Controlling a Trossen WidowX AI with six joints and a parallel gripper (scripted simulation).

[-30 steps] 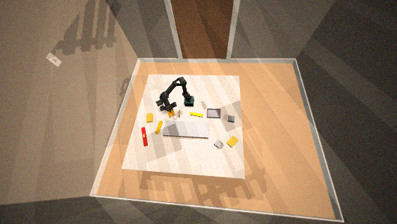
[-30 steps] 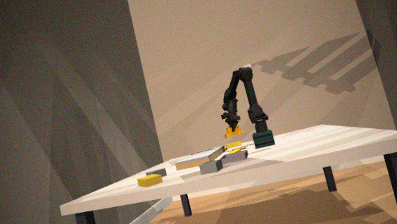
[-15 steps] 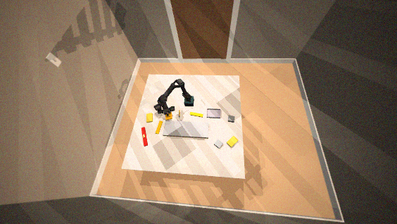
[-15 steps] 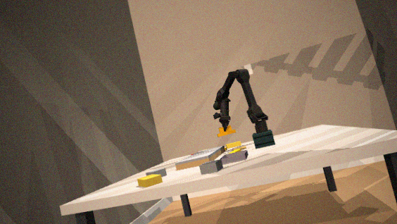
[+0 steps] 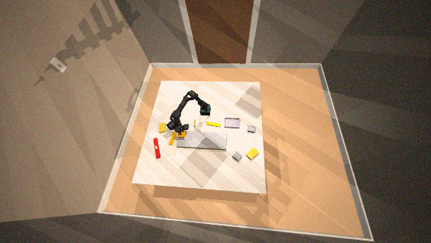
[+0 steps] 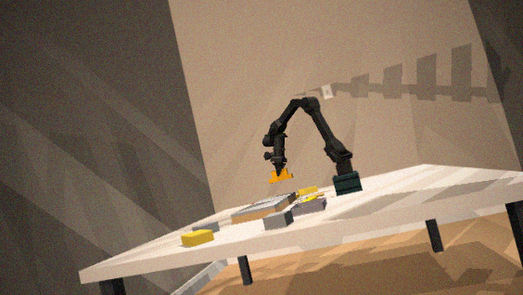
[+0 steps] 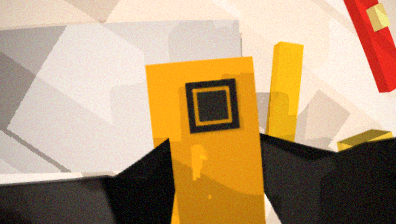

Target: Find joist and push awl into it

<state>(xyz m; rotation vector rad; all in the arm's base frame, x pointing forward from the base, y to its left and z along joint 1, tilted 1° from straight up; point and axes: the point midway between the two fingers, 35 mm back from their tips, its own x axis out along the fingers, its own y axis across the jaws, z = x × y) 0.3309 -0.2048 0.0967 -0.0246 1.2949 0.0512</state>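
My gripper (image 5: pixel 181 131) (image 6: pixel 279 172) (image 7: pixel 208 140) is shut on the orange stud finder (image 5: pixel 181 134) (image 6: pixel 281 176) (image 7: pixel 220 170). It holds it in the air, clear of the table, over the left end of the grey floor panel (image 5: pixel 206 141) (image 7: pixel 90 85) as the top view shows it. The stud finder hides part of the panel in the wrist view. The awl (image 5: pixel 195 124) lies behind the panel in the top view and is out of the wrist view. The shallow tray (image 5: pixel 232 123) (image 6: pixel 312 206) stands behind the panel's right end, with nothing visible in it.
An orange-yellow bar (image 5: pixel 172 138) (image 7: pixel 286 90) lies beside the panel's left end. A red level (image 5: pixel 157 148) (image 7: pixel 375 50) and a yellow block (image 5: pixel 162 127) are farther left. A yellow bar (image 5: pixel 213 124) lies near the tray. Grey blocks (image 5: pixel 251 129) (image 5: pixel 237 156) and another yellow block (image 5: pixel 252 153) are right.
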